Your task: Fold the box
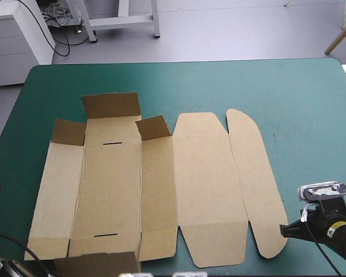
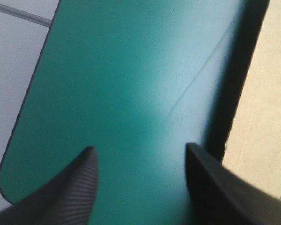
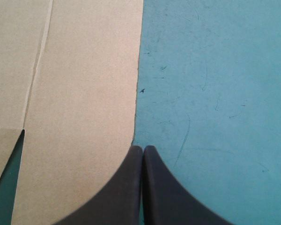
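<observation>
The brown box (image 1: 161, 184) lies as a cut sheet on the teal-green cover, mostly flat. Three small flaps (image 1: 111, 105) at its far left end stand raised, and its rounded lid flap (image 1: 256, 173) points right. My right gripper (image 1: 284, 231) sits low at the near right, shut, its tip near the rounded flap's outer edge. In the right wrist view the right gripper (image 3: 143, 147) hovers above the box (image 3: 79, 93) near that border. My left gripper (image 2: 139, 150) is open over bare cover, with the box (image 2: 267, 108) edge beside one finger.
Bare teal-green cover (image 1: 311, 115) stretches to the right of and beyond the box. The table's rounded corner and left edge (image 2: 18, 140) show to the left of the left gripper, with grey floor past it. A white cabinet (image 1: 14, 40) stands off the far left corner.
</observation>
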